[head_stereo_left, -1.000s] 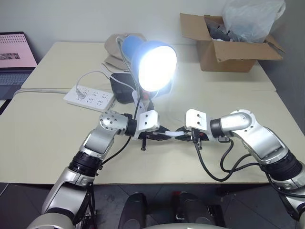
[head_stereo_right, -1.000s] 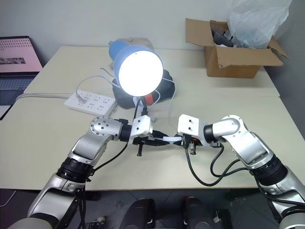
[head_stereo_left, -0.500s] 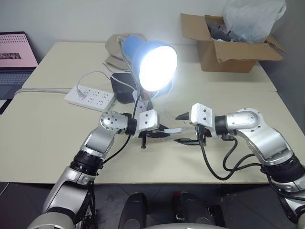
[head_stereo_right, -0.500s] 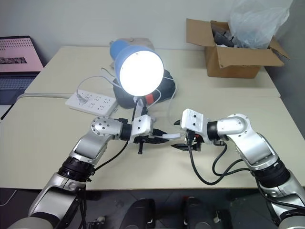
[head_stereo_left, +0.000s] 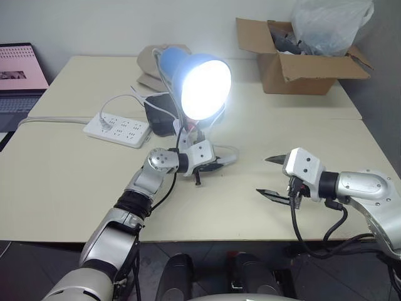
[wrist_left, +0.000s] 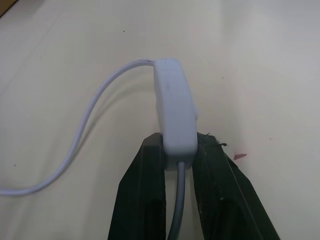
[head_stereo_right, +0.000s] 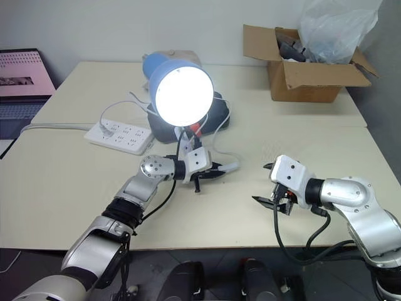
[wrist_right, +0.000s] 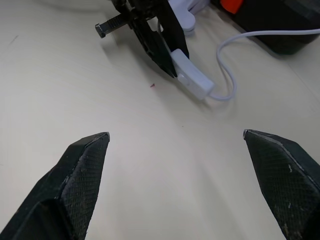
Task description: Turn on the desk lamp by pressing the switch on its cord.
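Left wrist view showing the left gripper [wrist_left: 178, 150] clamping its black fingers [wrist_left: 145, 195] on the switch [wrist_left: 174, 110], lying low over the cream surface [head_stereo_left: 56, 182] with the cord [wrist_left: 85, 135] curving away. Desk lamp [head_stereo_left: 197, 81] glowing just behind. Right gripper [head_stereo_left: 270, 177] hanging well apart, fingers [wrist_right: 82, 165] spreading wide, holding nothing.

Blue shade on the desk lamp [head_stereo_left: 188, 69], its bulb glowing white. White switch [wrist_left: 174, 112] and white cord [wrist_left: 85, 131] on the cream desk [head_stereo_left: 56, 163]. Black tool fingers [wrist_right: 82, 165]. Brown cardboard box [head_stereo_left: 301, 69], upper right.
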You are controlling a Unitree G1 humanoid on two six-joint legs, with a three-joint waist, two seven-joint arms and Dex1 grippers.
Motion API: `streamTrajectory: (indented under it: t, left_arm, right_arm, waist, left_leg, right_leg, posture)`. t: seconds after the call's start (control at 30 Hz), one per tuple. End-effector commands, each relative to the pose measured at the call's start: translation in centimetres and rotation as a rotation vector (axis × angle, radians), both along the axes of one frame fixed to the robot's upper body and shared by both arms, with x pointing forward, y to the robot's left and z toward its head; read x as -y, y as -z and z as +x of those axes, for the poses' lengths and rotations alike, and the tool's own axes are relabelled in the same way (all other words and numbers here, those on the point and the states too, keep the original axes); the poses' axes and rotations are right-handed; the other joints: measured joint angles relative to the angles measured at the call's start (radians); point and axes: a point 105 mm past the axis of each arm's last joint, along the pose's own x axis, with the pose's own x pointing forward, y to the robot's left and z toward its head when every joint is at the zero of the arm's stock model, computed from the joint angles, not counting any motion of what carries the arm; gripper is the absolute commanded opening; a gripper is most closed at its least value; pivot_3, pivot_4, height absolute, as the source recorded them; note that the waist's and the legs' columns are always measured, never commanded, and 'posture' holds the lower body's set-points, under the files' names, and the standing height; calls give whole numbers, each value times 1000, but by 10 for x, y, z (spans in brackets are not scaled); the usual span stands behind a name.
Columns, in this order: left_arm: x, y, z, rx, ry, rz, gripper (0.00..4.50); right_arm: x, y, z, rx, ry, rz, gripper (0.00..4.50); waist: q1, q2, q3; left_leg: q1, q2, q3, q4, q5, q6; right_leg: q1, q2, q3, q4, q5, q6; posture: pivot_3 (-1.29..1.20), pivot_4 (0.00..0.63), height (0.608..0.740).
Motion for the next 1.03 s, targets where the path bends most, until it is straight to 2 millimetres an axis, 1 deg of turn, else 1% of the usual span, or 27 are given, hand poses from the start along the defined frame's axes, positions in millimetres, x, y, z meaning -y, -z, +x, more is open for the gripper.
streamTrajectory:
  t: [0.03,0.1,0.13,0.17,0.2,0.27,0.3,0.4,0.5,0.57,0.6,0.63,0.7,0.83,0.93,1.03]
  left_arm:
    - [7,-14,-1,32,56,-24,1646]
    - [8,-18,-4,31,82,-32,2088]
    - [7,-20,-4,35,88,-32,2185]
    - [6,-22,-5,39,94,-33,2458]
    - [5,-24,-5,44,99,-34,2622]
    - [2,-34,-5,67,91,-56,3051]
    - [1,-38,-6,75,88,-64,3191]
    - [-18,-47,-16,101,110,-22,3722]
    - [-39,-57,-28,112,100,-14,3722]
    - [-56,-64,-40,102,90,-11,3722]
    - [-77,-66,-47,89,23,3,3722]
    - [-91,-68,-52,82,-25,16,3722]
    - [-115,-77,-63,54,-136,-21,3722]
    - [-140,-87,-86,-8,-272,-84,3722]
    - [-147,-88,-102,-42,-326,-127,3722]
    - [-150,-84,-111,-62,-353,-140,3722]
  right_arm:
    - [2,-12,-3,62,34,13,4500]
    - [4,-12,-3,62,46,14,4500]
    - [4,-11,-3,61,49,14,4500]
    - [4,-11,-3,60,50,13,4500]
    - [5,-11,-3,60,51,13,4500]
    - [5,-10,-2,56,49,10,4500]
    - [6,-10,-2,54,48,9,4500]
    - [8,-8,1,45,40,7,4500]
    - [10,-11,4,45,32,22,4500]
    - [10,-13,3,28,11,40,4500]
    - [11,-16,2,28,-1,57,4500]
    - [11,-19,2,30,-8,68,4500]
    - [15,-23,2,50,-20,91,4500]
    - [25,-30,-3,87,-61,114,4500]
    - [32,-32,-6,66,-97,101,4500]
    - [35,-35,-3,73,-117,92,4500]
  waist:
    - [1,0,0]
    - [1,0,0]
    - [1,0,0]
    - [1,0,0]
    - [1,0,0]
    - [1,0,0]
    - [1,0,0]
    - [-2,0,0]
    - [-7,0,0]
    - [-7,0,0]
    - [-8,0,0]
    - [-7,0,0]
    - [-15,0,0]
    - [-14,0,0]
    - [-2,0,0]
    - [1,0,0]
  left_leg:
    - [0,0,0,0,0,0]
    - [0,0,0,0,0,0]
    - [0,0,1,0,0,0]
    - [0,0,1,0,0,0]
    - [0,0,1,0,0,0]
    - [0,0,0,0,0,0]
    - [0,0,0,0,0,0]
    - [0,0,0,0,0,0]
    - [1,1,1,-1,0,0]
    - [2,1,1,-1,0,0]
    - [2,1,1,-1,0,0]
    - [2,1,1,-1,0,0]
    - [2,1,1,-1,0,0]
    - [3,1,0,-2,0,0]
    - [6,0,1,-2,0,0]
    - [6,0,1,-1,0,0]
  right_leg:
    - [0,0,0,0,0,0]
    - [0,0,0,0,0,0]
    - [0,0,1,0,0,0]
    - [0,0,1,0,0,0]
    - [0,0,1,0,0,0]
    - [0,0,0,0,0,0]
    - [0,0,0,0,0,0]
    - [0,0,0,0,0,0]
    - [0,0,1,0,0,0]
    - [0,0,1,0,0,0]
    - [1,0,1,0,0,0]
    - [1,0,1,0,0,0]
    - [1,0,2,-1,0,0]
    - [3,-1,0,-1,-1,-1]
    - [5,-3,0,-2,-1,-1]
    - [5,-4,0,-2,-3,-5]
  posture:
    - [0,150,740]
    - [0,150,740]
    - [0,150,740]
    - [0,150,740]
    - [0,150,740]
    - [0,150,740]
    - [0,150,740]
    - [0,150,740]
    - [0,150,740]
    - [0,150,740]
    - [0,150,740]
    - [0,150,740]
    - [0,150,740]
    - [0,150,740]
    - [0,150,740]
    - [0,150,740]
